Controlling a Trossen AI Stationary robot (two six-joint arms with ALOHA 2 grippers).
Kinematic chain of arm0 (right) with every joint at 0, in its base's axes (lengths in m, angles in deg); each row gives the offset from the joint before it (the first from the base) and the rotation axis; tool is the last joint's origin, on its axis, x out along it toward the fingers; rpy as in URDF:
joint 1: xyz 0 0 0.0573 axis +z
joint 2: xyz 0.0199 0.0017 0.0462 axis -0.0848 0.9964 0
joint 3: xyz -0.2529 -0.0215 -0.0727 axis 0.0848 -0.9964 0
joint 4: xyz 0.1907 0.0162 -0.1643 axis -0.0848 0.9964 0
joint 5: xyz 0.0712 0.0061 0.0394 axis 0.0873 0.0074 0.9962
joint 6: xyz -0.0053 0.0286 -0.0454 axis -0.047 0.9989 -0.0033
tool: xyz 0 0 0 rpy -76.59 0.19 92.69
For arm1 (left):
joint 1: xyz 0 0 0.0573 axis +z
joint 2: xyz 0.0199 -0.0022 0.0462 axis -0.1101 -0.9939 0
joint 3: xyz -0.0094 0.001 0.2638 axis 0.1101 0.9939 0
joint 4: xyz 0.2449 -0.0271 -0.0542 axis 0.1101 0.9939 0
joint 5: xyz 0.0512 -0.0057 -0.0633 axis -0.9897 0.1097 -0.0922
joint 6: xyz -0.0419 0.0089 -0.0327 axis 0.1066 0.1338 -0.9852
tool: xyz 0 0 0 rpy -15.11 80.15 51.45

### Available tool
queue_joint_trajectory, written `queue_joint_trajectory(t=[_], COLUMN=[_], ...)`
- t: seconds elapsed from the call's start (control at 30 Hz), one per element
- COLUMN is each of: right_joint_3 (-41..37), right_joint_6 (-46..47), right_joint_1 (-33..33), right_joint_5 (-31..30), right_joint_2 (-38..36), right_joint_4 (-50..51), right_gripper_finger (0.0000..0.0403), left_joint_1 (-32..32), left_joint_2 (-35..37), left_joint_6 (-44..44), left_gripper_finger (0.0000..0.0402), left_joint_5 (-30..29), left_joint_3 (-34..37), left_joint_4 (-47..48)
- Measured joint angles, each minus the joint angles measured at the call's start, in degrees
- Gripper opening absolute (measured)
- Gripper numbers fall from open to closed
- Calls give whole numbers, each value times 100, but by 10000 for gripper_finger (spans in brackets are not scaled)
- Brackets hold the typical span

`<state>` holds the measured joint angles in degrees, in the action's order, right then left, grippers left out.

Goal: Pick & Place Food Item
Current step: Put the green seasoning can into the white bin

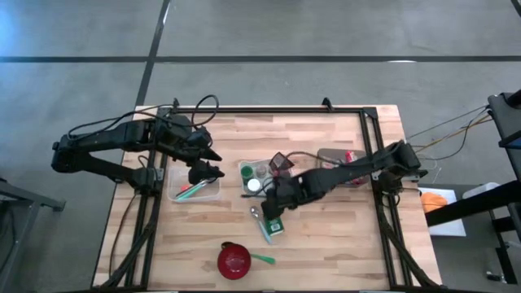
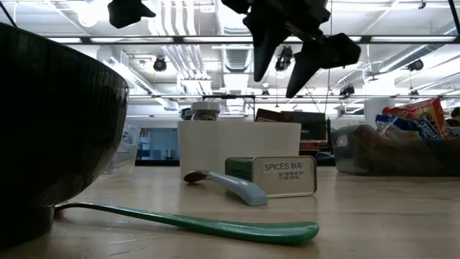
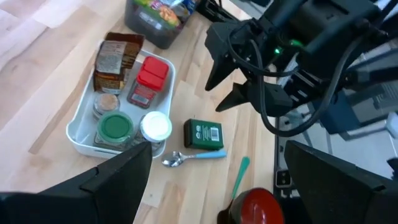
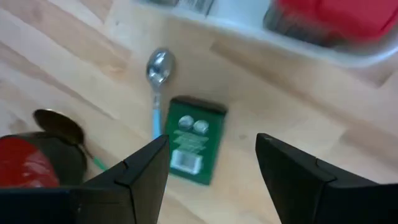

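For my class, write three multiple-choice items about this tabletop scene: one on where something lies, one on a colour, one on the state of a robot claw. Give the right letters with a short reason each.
1. Where does the green spice tin lie?
A. Inside the white tray
B. Flat on the table beside the blue-handled spoon
C. Inside the red bowl

2. What colour is the bowl near the table's front edge?
A. Red
B. Yellow
C. White

3. How is the right claw?
A. Shut on the tin
B. Open, hovering above the tin
C. Resting in the bowl

Answers:
1 B: the left wrist view shows the tin on bare wood next to the blue-handled spoon, outside the white tray.
2 A: the high view shows a red bowl.
3 B: the right wrist view shows both fingers apart with nothing between them, the tin below.
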<state>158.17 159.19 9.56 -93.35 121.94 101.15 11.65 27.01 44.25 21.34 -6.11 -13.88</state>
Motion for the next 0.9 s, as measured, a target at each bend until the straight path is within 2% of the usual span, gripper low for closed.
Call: queue_joint_trajectory(t=[0.13,0.23,0.5,0.6,0.9], right_joint_3=[53,70,58,50,83], right_joint_6=[473,499,-117,-613,-643], right_joint_1=[223,342,515,505,508], right_joint_5=[-145,-242,-255,-47,43], right_joint_2=[185,234,378,445,528], right_joint_4=[-129,-460,-1913,-2241,-2500], right_gripper_finger=[234,234,234,234,234], left_joint_1=[-2,0,0,-2,-2], left_joint_2=[0,0,0,1,0], left_joint_6=[133,247,294,294,294], left_gripper_finger=[370,370,370,370,370], left_joint_5=[75,75,73,75,75], left_joint_3=[0,0,0,0,0], left_joint_4=[95,179,206,205,237])
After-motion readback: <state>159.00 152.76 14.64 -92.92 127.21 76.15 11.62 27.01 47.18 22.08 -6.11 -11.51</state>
